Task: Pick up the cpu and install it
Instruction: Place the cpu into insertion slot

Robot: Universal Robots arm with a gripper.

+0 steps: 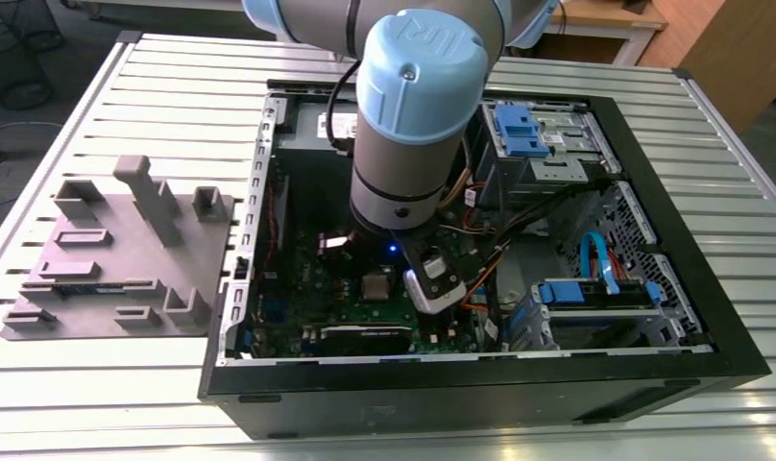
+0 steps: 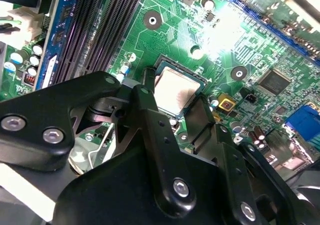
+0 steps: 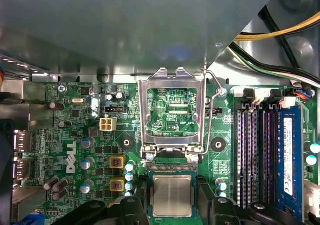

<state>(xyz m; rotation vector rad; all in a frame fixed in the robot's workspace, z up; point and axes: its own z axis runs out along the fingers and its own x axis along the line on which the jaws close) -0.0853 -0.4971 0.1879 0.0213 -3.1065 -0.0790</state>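
I was at the seating step. My gripper [image 3: 172,207] was down inside the open computer case [image 1: 491,408], low over the green board [image 3: 75,135]. My two fingers [image 3: 139,205] were closed to a narrow gap on the chip [image 3: 172,192], one against each opposite edge. The chip sat level and square in the mouth of the socket [image 3: 172,168], silver face up. Whether it was fully bedded or a shade above, I could not tell. The hinged metal frame [image 3: 146,115] stood swung open just beyond it, so nothing was clamped down yet. To my mind, the move ahead called for a light, straight touch, with no tilt and no sideways drag across the contacts beneath.
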